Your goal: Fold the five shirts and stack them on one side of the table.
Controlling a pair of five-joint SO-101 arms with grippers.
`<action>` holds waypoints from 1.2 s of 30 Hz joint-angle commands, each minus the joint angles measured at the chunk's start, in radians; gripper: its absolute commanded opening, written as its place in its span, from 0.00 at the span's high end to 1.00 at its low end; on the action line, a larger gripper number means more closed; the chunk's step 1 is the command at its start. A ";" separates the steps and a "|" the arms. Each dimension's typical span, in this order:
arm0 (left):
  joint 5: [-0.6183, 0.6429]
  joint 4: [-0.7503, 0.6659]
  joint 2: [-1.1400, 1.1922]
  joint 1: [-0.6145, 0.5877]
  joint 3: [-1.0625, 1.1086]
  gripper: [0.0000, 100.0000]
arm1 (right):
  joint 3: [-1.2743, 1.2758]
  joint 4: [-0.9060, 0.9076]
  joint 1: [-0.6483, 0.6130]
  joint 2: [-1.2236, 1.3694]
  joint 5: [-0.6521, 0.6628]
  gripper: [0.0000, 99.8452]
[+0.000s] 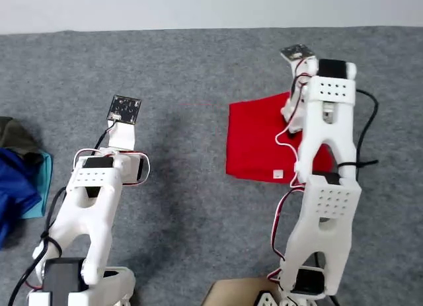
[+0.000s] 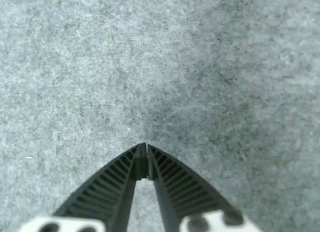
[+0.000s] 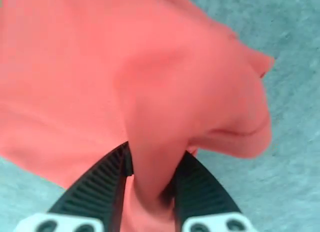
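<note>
Step in hand: folding of the red shirt [image 1: 254,144], which lies partly folded on the grey table [image 1: 185,61]. The right gripper [image 3: 152,156] stands over the half of the red shirt farther from the other arm, its jaws closed on a raised pleat of the red cloth. The left gripper [image 2: 146,148] hangs over bare table well apart from the red shirt, jaws fully together and holding nothing. A pile of further shirts [image 1: 16,174] sits beyond the left arm, farthest from the red shirt; at the frame edge it appears unfolded. Judgement: the task is early. The next move calls for a short pull on the pinched cloth, turning the red shirt and shifting it toward the back, then release.
</note>
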 commanded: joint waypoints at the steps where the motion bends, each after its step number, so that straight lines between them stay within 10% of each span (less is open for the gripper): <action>1: 0.009 -0.018 -0.035 0.009 -0.005 0.99 | -0.060 -0.117 0.018 -0.061 0.166 0.99; 14: 0.009 -0.018 -0.035 0.009 -0.005 0.99 | -0.060 -0.501 -0.044 0.084 0.384 0.91; 23: 0.003 -0.018 -0.034 0.026 -0.004 0.99 | -0.150 -0.476 -0.024 0.079 -0.391 0.71; 36: 0.003 -0.032 -0.034 0.028 0.002 0.99 | -0.331 0.062 -0.058 0.081 -0.891 0.70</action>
